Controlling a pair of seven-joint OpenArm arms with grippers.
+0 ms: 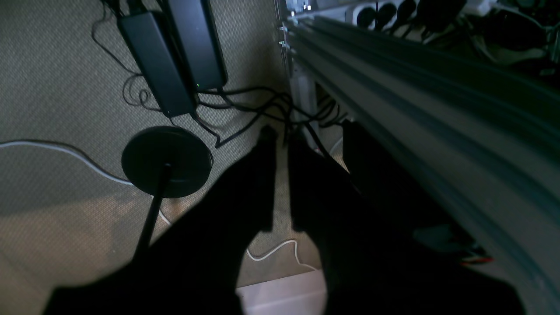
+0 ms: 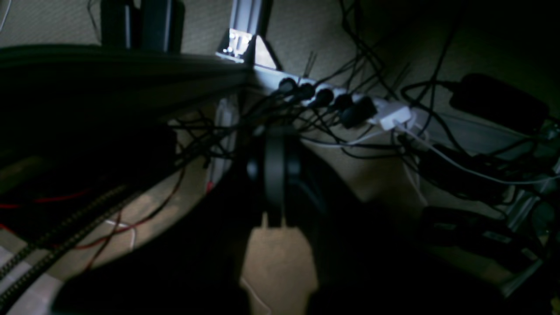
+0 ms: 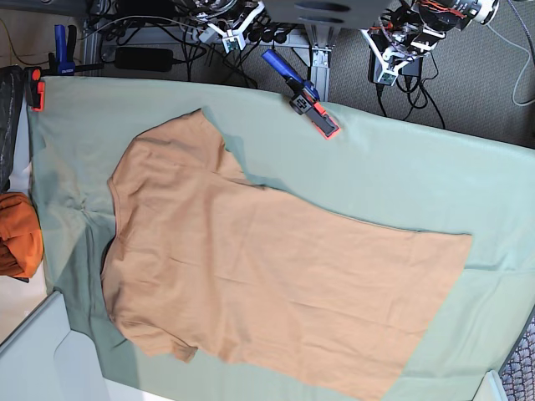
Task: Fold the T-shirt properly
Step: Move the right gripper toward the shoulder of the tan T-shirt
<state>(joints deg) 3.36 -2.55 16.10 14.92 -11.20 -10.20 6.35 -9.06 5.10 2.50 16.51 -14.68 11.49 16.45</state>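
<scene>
The tan T-shirt (image 3: 267, 276) lies spread flat on the sage-green cloth (image 3: 418, 167) in the base view, collar end at the left, hem at the right, one sleeve (image 3: 188, 138) toward the back and one (image 3: 159, 342) at the front. No tag shows. Both arms are pulled back behind the table's far edge: the left arm (image 3: 405, 33) at upper right, the right arm (image 3: 221, 18) at upper left. The left gripper (image 1: 280, 133) hangs over the floor, fingers nearly together and empty. The right gripper (image 2: 275, 144) is dark, fingers together, over cables. Neither wrist view shows the shirt.
A darker orange cloth bundle (image 3: 17, 234) sits off the table's left edge. A blue-and-red clamp (image 3: 303, 102) lies at the back edge, with more clamps (image 3: 35, 88) at the back left corner. Below are power bricks (image 1: 175, 57), a round black stand base (image 1: 166, 159) and a power strip (image 2: 341, 103).
</scene>
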